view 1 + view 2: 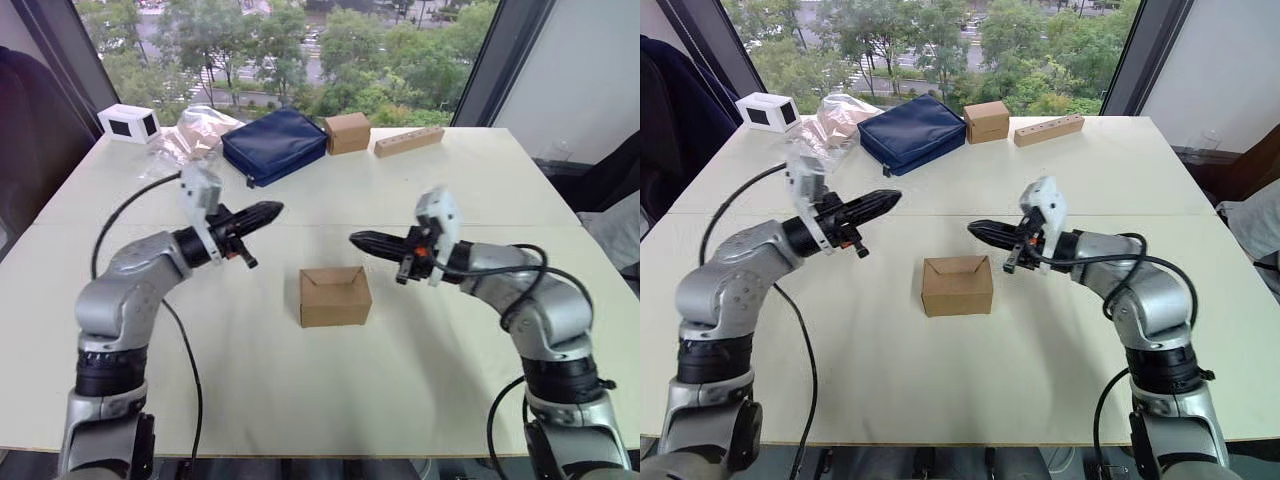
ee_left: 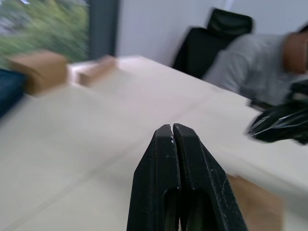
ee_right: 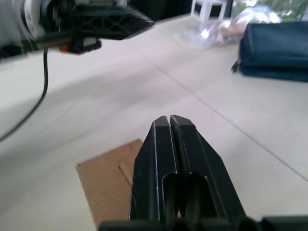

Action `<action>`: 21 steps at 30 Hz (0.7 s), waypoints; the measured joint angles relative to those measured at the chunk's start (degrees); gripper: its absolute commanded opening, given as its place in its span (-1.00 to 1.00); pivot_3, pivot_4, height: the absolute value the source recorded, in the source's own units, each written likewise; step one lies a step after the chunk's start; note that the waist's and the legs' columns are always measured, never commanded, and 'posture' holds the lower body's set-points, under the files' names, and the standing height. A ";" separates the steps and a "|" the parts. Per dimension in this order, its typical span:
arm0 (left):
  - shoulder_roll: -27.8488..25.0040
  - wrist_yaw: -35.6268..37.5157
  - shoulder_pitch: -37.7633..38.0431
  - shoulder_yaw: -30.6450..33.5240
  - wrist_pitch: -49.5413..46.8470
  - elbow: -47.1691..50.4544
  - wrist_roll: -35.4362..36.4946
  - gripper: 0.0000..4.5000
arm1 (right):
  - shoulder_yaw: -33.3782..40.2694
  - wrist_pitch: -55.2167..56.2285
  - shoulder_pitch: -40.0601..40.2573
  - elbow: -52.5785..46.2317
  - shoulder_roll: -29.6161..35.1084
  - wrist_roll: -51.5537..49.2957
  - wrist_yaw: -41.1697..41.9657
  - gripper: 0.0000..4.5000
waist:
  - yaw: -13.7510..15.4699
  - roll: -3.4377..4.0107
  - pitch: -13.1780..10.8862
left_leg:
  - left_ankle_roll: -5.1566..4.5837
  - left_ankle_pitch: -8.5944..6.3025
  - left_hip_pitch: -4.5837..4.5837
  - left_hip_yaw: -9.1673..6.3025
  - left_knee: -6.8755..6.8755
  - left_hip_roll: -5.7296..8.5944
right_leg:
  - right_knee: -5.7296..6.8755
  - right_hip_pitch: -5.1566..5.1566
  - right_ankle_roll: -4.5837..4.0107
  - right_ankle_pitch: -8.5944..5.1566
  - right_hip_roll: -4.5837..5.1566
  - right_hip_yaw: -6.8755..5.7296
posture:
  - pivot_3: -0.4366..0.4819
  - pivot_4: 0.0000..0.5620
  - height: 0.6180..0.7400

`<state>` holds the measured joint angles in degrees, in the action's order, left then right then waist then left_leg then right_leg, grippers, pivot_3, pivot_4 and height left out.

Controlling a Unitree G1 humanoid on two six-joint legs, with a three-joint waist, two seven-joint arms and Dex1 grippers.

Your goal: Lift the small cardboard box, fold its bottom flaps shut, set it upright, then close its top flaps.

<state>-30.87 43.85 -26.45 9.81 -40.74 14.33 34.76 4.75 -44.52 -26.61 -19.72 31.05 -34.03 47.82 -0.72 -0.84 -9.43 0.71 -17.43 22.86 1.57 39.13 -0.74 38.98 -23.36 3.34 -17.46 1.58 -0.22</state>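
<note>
Small cardboard box sitting upright near the middle of the desk, top flaps meeting in a V seam, touched by neither tool. Left tool and right tool hovering above and to either side, both pinched closed and empty. Best approached by spreading both tools first, then pressing opposite side walls evenly to lift without crushing; clear of the cube-like tan box far behind.
</note>
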 measured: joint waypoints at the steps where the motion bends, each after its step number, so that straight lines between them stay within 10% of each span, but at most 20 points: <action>1: -2.44 0.60 2.13 0.03 -1.07 0.51 -0.11 -0.99 | 1.41 -0.93 1.84 -1.05 1.23 -1.22 0.30 -1.00 | -0.03 0.01 0.00 | 0.00 0.00 -0.04 0.00 -0.05 0.00 | 0.00 0.01 0.00 0.00 0.01 0.01 | -0.05 -0.47 1.00; 7: -11.26 4.53 17.07 0.46 -4.97 4.75 -0.05 -0.99 | 9.71 -7.52 12.17 -5.49 9.20 -7.83 0.89 -1.00 | -0.03 0.03 -0.01 | 0.01 0.00 -0.10 0.00 -0.11 -0.02 | -0.08 0.07 -0.04 -0.02 0.11 0.01 | -0.05 -0.47 1.00; 21: -11.21 4.58 36.68 3.52 -2.24 12.92 2.36 -0.99 | 10.12 -4.41 30.57 -8.31 15.54 -6.01 2.91 -1.00 | 0.08 0.09 0.02 | 0.00 -0.02 -0.21 0.01 -0.25 -0.06 | -0.56 0.33 -0.08 -0.04 0.13 0.01 | -0.05 -0.47 1.00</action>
<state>-42.08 48.43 10.23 13.33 -42.98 27.26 37.12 14.87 -48.93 3.96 -28.03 46.59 -40.04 50.73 -0.65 -0.75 -9.40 0.71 -17.45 22.65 1.58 38.88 -0.80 38.43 -23.03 3.26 -17.51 1.72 -0.22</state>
